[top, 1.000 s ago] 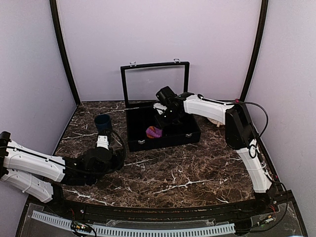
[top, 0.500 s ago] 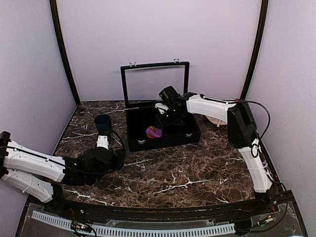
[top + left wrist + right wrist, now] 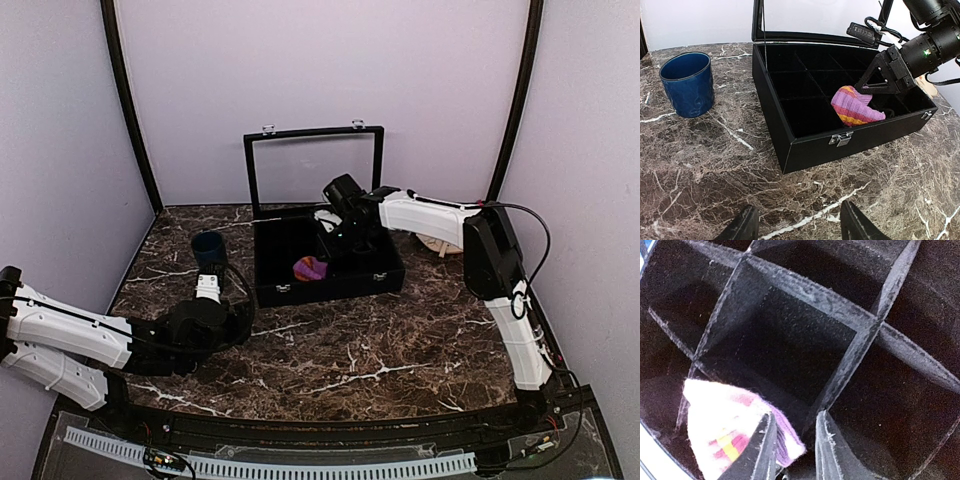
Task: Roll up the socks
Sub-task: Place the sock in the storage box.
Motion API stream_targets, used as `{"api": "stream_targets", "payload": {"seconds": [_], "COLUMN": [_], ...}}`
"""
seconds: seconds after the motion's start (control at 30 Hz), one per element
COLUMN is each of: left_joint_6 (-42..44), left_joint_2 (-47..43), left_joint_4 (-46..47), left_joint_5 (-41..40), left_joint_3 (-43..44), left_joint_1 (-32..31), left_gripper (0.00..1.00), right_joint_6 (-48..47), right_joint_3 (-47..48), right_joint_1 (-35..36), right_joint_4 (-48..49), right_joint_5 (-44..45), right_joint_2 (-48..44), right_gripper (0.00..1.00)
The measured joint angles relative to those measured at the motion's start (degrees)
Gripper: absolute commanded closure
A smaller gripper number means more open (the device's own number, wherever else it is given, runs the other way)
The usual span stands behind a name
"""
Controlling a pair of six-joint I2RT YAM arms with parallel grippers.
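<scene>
While dipping into one black divided box [image 3: 805, 150], holding right gripper [image 3: 794, 440] fingers narrowly apart at the edge of one pink-purple striped sock [image 3: 855, 106] sitting in a near-row compartment; pinching or not, cannot tell. Hovering left gripper [image 3: 799, 227] partly open, empty, over marble table [image 3: 700, 170], near one blue cup [image 3: 686, 84].

The top view sits high behind the near edge of the counter [image 3: 400, 350], looking down toward the far edge, with the whole counter in sight; the left wrist view rides low near the left edge, facing the far-right corner, the box [image 3: 890, 134] near; the right wrist view looks down into the box from very close; all three share the box and sock [image 3: 855, 106]; top and left wrist views share the cup [image 3: 686, 82].
</scene>
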Motion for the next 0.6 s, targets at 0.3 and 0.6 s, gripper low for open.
{"api": "stream_targets", "payload": {"seconds": [0.3, 0.6], "left_joint_6": [0.0, 0.0], "left_joint_2": [0.0, 0.0], "left_joint_4": [0.0, 0.0], "left_joint_5": [0.0, 0.1], "left_joint_3": [0.0, 0.0], "left_joint_1": [0.0, 0.0], "left_gripper": [0.43, 0.43], "right_joint_6": [-0.5, -1.3], "right_joint_3": [-0.4, -0.5], "right_joint_1": [0.9, 5.5], "right_joint_4": [-1.0, -2.1], "right_joint_5": [-0.4, -1.3], "right_joint_2": [-0.8, -0.9], "right_gripper": [0.71, 0.71]}}
